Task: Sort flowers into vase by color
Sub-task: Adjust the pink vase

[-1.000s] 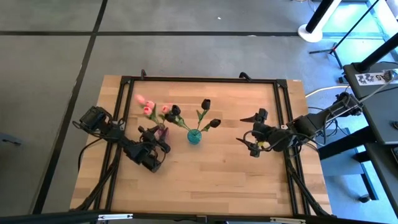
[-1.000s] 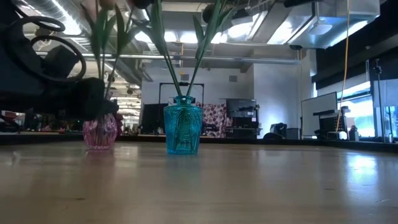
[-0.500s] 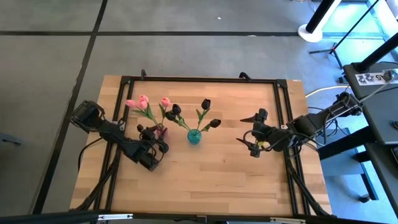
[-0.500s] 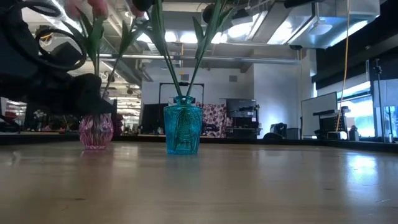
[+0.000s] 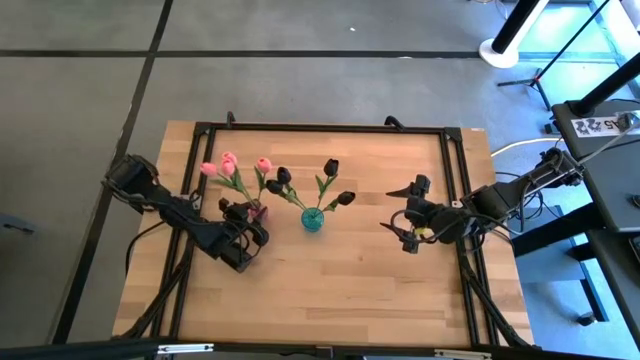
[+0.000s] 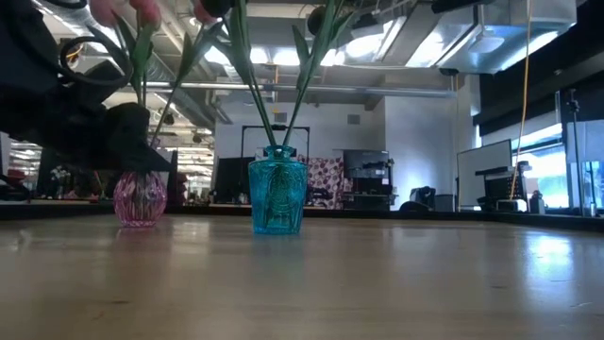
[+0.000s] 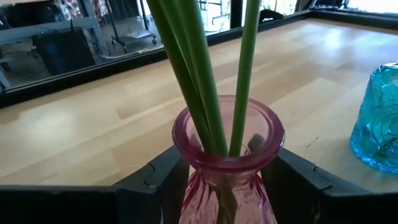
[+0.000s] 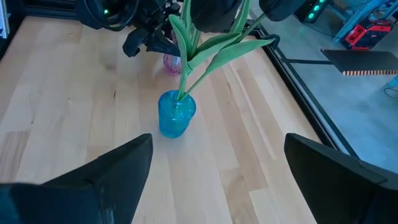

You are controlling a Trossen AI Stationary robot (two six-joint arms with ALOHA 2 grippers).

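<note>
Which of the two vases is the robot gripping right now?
The pink vase, holding the pink tulips: the left gripper's fingers clasp its sides. The blue vase stands free beside it, with the dark tulips.

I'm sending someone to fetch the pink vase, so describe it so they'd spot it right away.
On the wooden table, two small glass vases stand side by side near the middle. The pink vase is the one between the fingers of the left hand, holding pink tulips; its neighbour, the blue vase, holds dark tulips.
</note>
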